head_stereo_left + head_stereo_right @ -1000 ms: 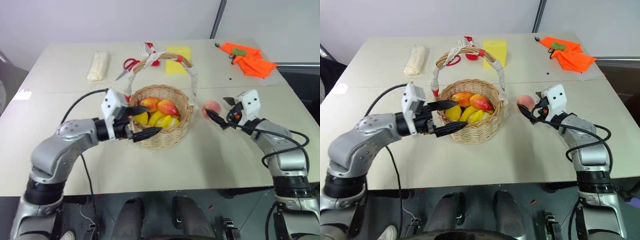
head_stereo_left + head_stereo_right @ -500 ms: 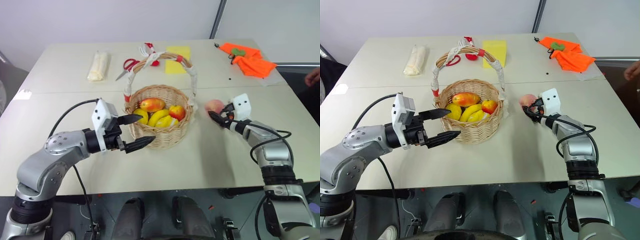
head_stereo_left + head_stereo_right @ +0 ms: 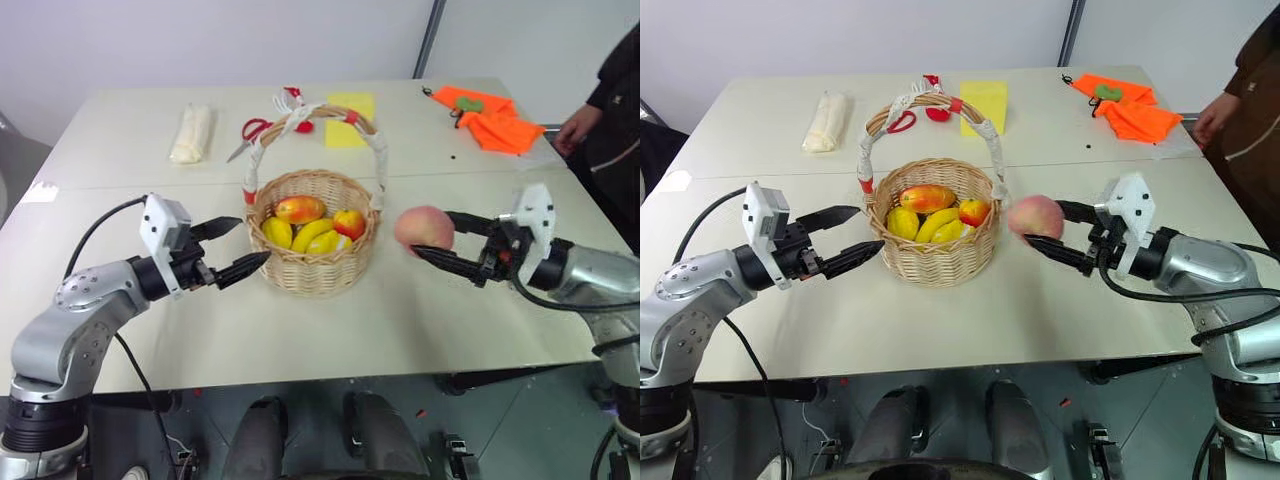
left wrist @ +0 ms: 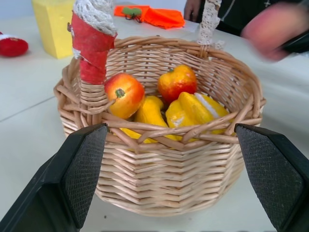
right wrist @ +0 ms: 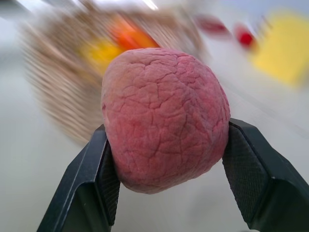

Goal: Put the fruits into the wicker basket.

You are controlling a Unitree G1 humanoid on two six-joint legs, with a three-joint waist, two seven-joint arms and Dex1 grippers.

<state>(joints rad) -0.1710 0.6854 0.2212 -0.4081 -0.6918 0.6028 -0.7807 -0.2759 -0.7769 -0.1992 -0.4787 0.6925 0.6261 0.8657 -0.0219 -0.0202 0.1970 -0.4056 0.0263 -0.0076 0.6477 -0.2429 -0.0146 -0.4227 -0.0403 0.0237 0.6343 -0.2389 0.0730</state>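
The right end effector has its two black fingers closed on the round pale pink peach, one finger on each side of it, and holds it in the air above the pale bench, just to the right of the round tan woven wicker basket and apart from its rim. In the right wrist view the peach sits squarely between the finger pads.

The left end effector stands wide open with nothing between its fingers. It hangs just to the left of the basket, pointing towards it, its fingertips near the basket wall but not touching.

The basket stands near the middle of the bench, its tall arched handle wrapped in white cloth with red bands. Inside lie a red-orange-yellow mango-like fruit, a smaller red and yellow fruit and several yellow fruits.

Behind the basket lie red-handled scissors, a flat yellow block and a small red object. Towards the far left corner is a pale rolled cloth; towards the far right corner, a crumpled orange cloth. A person in dark clothing stands at the right edge of the bench, one hand near its corner.
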